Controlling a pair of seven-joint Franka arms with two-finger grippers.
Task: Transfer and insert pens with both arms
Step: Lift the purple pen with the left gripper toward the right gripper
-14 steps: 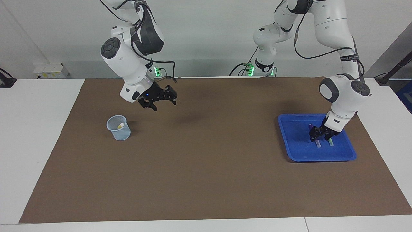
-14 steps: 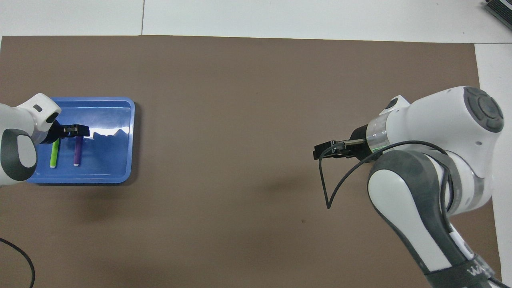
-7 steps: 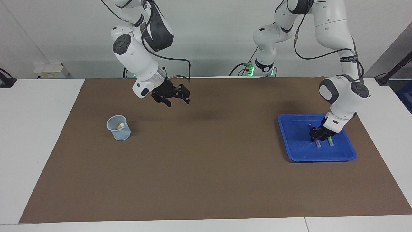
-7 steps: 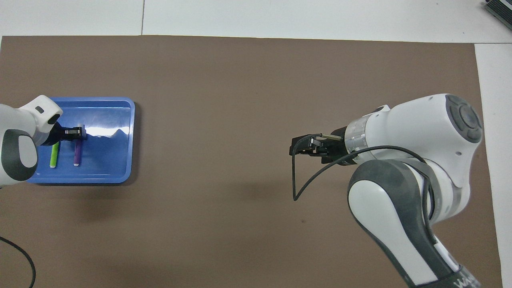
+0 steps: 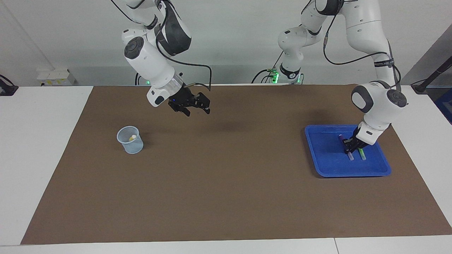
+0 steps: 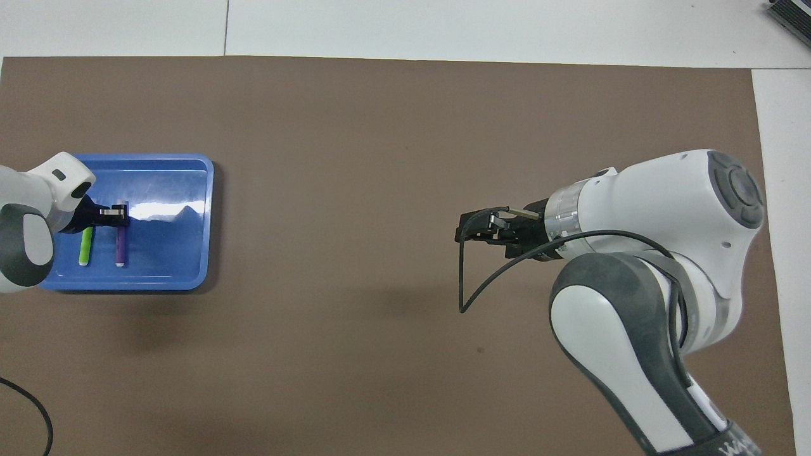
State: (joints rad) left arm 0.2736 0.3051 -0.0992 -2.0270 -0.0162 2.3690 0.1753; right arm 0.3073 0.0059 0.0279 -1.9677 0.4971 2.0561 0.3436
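My left gripper [image 5: 349, 148] has clamped onto the purple pen [image 5: 345, 145] in the blue tray [image 5: 323, 160]; lift next. Green pen [image 5: 361, 153] lies alongside. Right gripper [image 5: 197, 107], fingers apart, has swung toward mid-table, away from the cup [image 5: 130, 140] holding the yellow pen [image 5: 132, 137].

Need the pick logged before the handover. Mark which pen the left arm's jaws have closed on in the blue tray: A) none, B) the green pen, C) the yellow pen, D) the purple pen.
D: the left gripper is down in the blue tray, shut on the purple pen, with the green pen lying free beside it.
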